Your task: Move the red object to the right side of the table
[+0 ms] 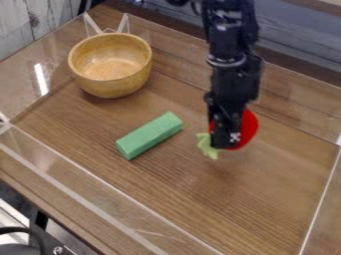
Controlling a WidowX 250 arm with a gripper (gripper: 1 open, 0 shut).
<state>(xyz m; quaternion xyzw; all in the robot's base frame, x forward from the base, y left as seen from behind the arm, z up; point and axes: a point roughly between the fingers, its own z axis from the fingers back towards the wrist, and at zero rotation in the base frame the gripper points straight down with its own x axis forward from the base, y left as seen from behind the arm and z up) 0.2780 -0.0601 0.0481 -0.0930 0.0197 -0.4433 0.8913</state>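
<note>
The red object [240,130], a small strawberry-like toy with green leaves [210,145] at its lower left end, hangs just above the wood-grain table [160,189], right of centre. My black gripper [226,125] points almost straight down and is shut on the red object, its fingers partly covering the toy's left side. The arm reaches in from the top of the picture.
A green rectangular block [148,134] lies on the table to the left of the gripper. A wooden bowl [111,65] stands at the back left. Clear acrylic walls [324,189] edge the tabletop, with the right wall close beyond the toy.
</note>
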